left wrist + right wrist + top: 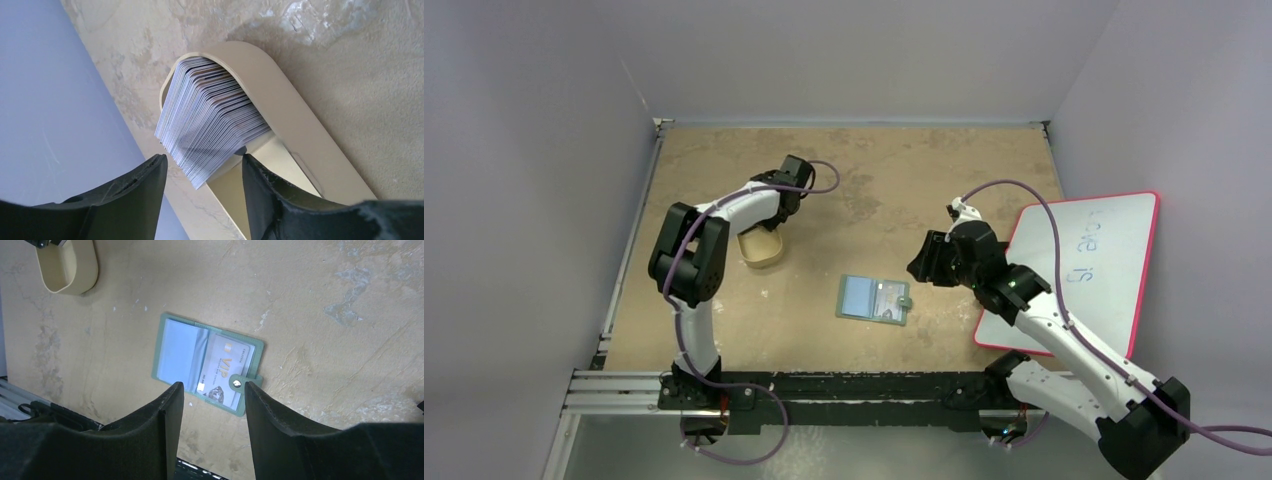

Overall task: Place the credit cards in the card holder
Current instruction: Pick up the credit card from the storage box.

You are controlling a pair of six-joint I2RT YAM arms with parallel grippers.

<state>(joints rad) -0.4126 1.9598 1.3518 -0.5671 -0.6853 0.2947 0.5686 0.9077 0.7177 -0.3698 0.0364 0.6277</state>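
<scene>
Grey credit cards [210, 115] in tray [300, 125], corner between spread jaws of our left gripper [202, 172], our right gripper [212, 392] spread over open card holder [200, 360], tray end cut off.

Robotics lab cell: bare grey walls [844, 50] boxing a scuffed desk [874, 170], aluminium mounting rail [614, 390] at 6 o'clock.

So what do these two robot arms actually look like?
Both the left arm and right arm have smooth white links between chunky black joints. A purple cable loops along each one. The jaws are two matte black wedges. A small green light glows on the right arm.
</scene>
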